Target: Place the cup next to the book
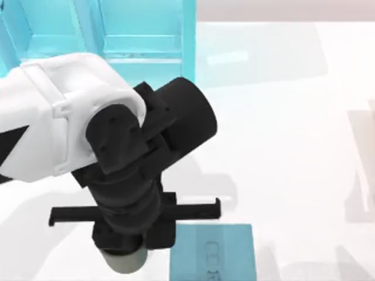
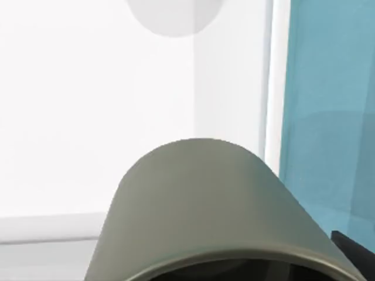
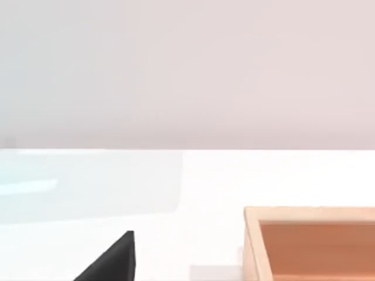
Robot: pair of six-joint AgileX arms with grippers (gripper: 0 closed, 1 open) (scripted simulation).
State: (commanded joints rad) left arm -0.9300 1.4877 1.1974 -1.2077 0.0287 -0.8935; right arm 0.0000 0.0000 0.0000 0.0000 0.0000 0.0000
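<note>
The olive-grey cup (image 1: pixel 123 261) hangs under my left gripper (image 1: pixel 130 246) near the table's front edge, with only its lower rim showing past the black wrist. The left wrist view has the cup (image 2: pixel 205 205) close up, and a round shadow lies on the table beyond it, so the cup is held off the surface. My left gripper is shut on it. The flat teal book (image 1: pixel 214 253) lies just right of the cup with a small gap between them; its cover (image 2: pixel 328 117) runs along the cup's side. A dark part of my right gripper (image 3: pixel 111 263) sits low over the white table.
A tall teal shelf unit (image 1: pixel 140 35) stands at the back left behind my left arm. In the right wrist view, an open wooden box (image 3: pixel 310 240) rests on the table. White tabletop stretches across the right half.
</note>
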